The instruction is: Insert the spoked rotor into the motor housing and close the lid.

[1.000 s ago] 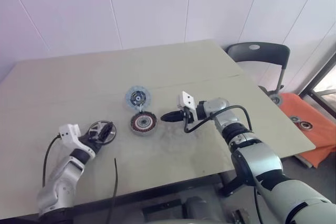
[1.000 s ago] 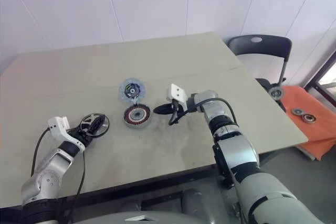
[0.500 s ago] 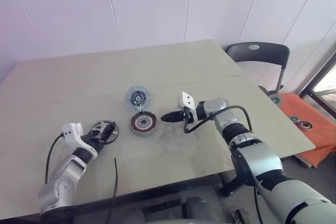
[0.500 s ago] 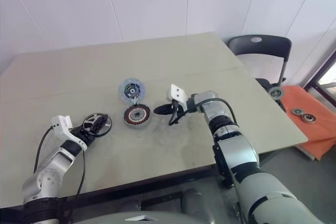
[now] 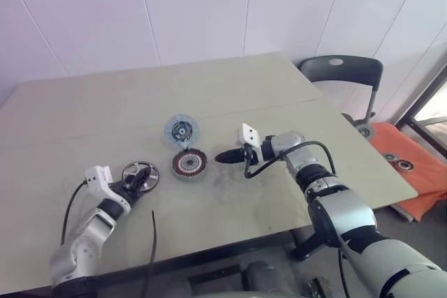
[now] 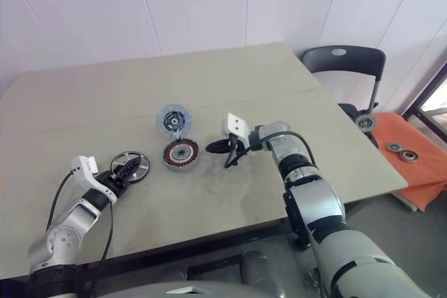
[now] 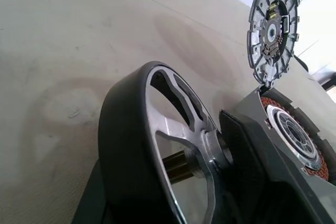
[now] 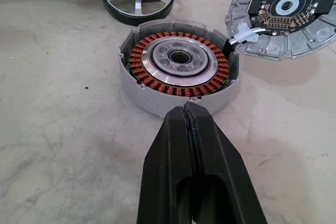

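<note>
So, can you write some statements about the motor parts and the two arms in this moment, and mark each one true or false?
1. The spoked rotor already sits inside the motor housing. False: it lies on the table, apart from the housing, at the left gripper.
2. The lid lies on the table beyond the housing, not on top of it. True.
3. The right gripper has its jaws shut and holds nothing. True.
4. The right gripper points away from the housing. False: it points at the housing from close by.
5. Copper windings show in the open housing. True.
</note>
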